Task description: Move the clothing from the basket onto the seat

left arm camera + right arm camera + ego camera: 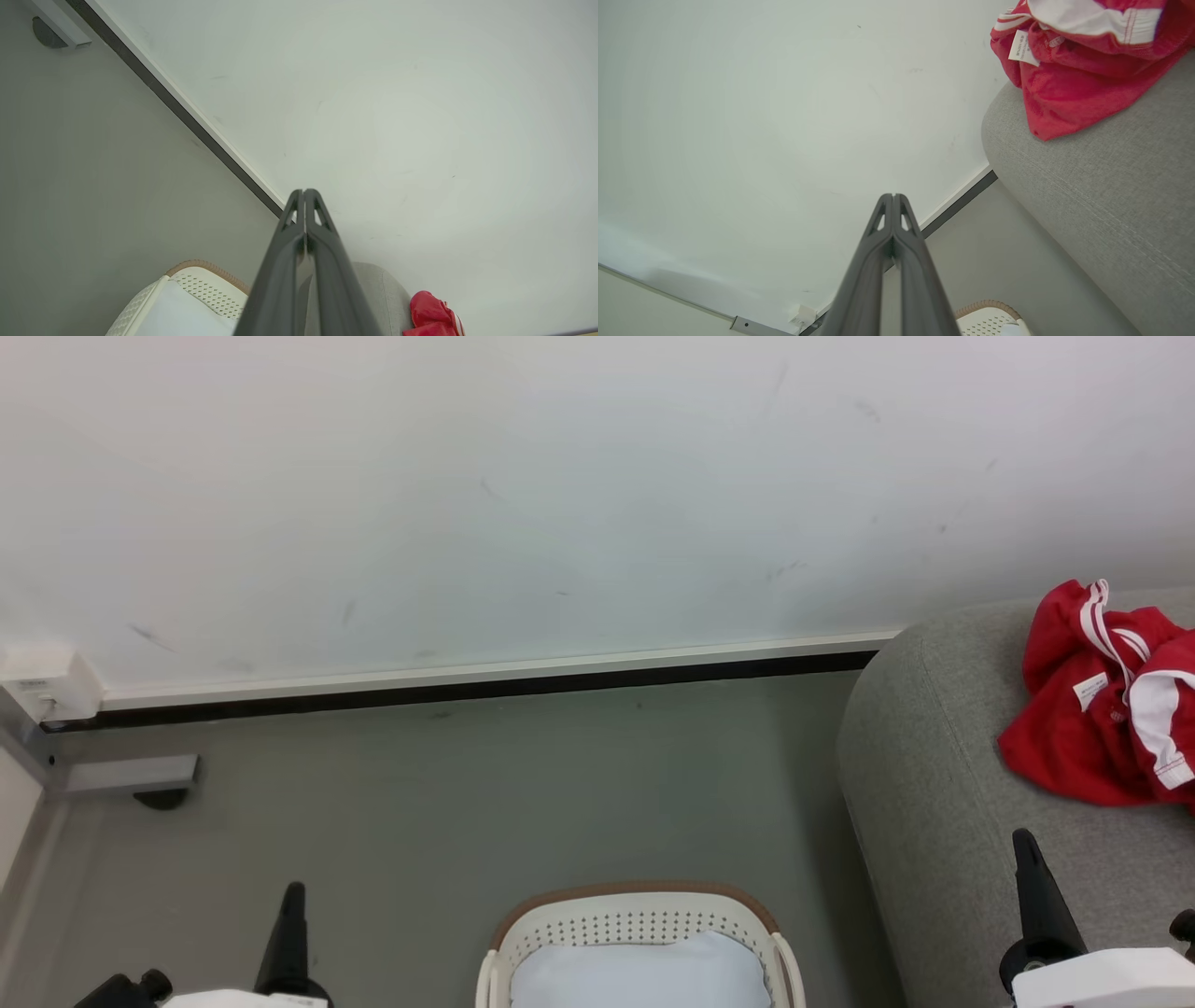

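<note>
The red clothing point(1111, 709) with white stripes lies crumpled on the grey seat point(934, 775) at the right; it also appears in the right wrist view point(1083, 70) and the left wrist view point(430, 317). The white basket point(644, 915) with a brown rim stands on the floor at the bottom centre, holding a pale bluish-white pad point(644, 971). My left gripper point(293, 893) is shut and empty at the lower left, left of the basket. My right gripper point(1024, 840) is shut and empty over the seat's front, below the clothing. Both wrist views show the fingertips pressed together point(304, 191) point(893, 196).
A white wall point(560, 495) with a dark skirting strip point(467, 686) runs behind the grey floor point(420, 803). A white box and grey bracket point(121, 775) sit at the far left corner. The seat's rounded arm point(878, 737) stands close to the basket's right.
</note>
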